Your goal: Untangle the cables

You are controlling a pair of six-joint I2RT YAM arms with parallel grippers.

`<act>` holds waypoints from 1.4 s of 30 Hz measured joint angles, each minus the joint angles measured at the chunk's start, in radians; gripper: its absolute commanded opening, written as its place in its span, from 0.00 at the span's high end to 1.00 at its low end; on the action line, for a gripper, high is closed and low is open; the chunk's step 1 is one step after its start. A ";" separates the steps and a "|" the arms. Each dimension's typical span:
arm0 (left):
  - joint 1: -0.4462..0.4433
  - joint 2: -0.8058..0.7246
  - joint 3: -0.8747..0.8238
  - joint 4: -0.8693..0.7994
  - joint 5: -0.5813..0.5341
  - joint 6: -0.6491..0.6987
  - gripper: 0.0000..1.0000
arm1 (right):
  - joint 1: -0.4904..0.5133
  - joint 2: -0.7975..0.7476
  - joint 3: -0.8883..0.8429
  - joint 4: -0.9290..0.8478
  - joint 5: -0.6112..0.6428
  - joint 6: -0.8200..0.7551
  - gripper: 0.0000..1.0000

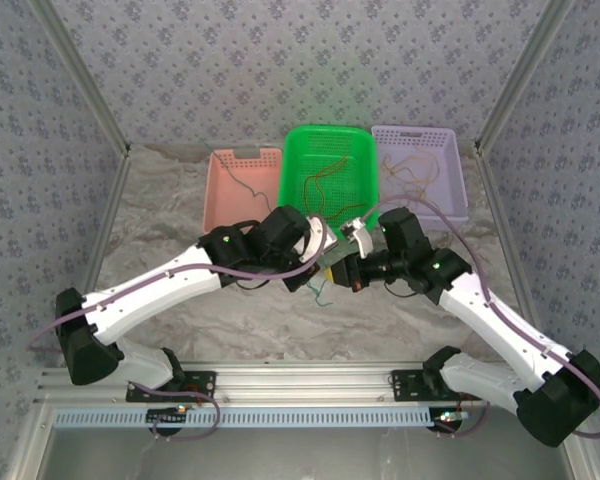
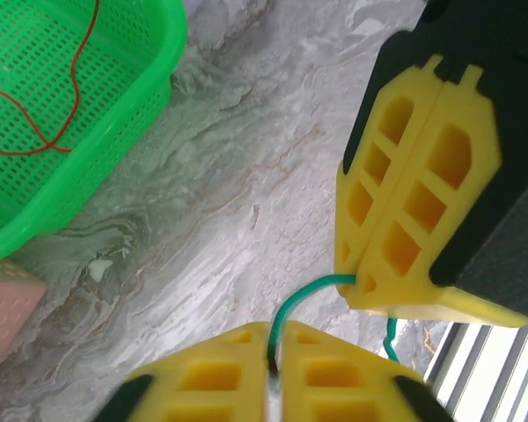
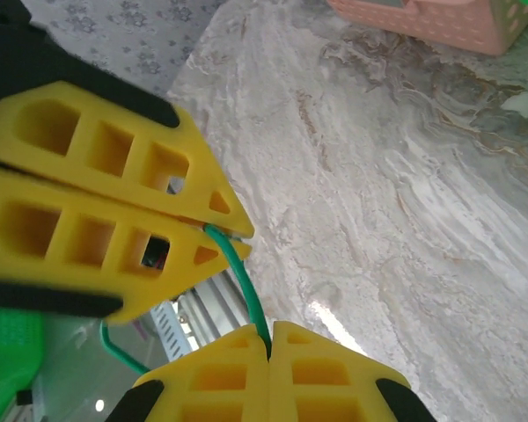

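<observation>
Cable (image 2: 295,297) clamped in left jaws and right jaws

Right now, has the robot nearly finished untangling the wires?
Partly. Done: wires lie in the pink basket, green basket and purple basket. In hand: the left gripper and right gripper pinch the same green wire. Left: its ends dangle over the table; more knots, I cannot tell.

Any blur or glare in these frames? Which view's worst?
Left wrist: left gripper soft at the bottom edge, green cable and table sharp. Right wrist: right gripper blurry, glare patch on the table. Top external: even light, green basket tints the wall.
</observation>
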 measured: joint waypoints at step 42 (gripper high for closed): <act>0.278 -0.410 -0.744 1.210 0.367 -1.175 0.44 | -0.067 -0.058 -0.189 0.767 -0.143 0.539 1.00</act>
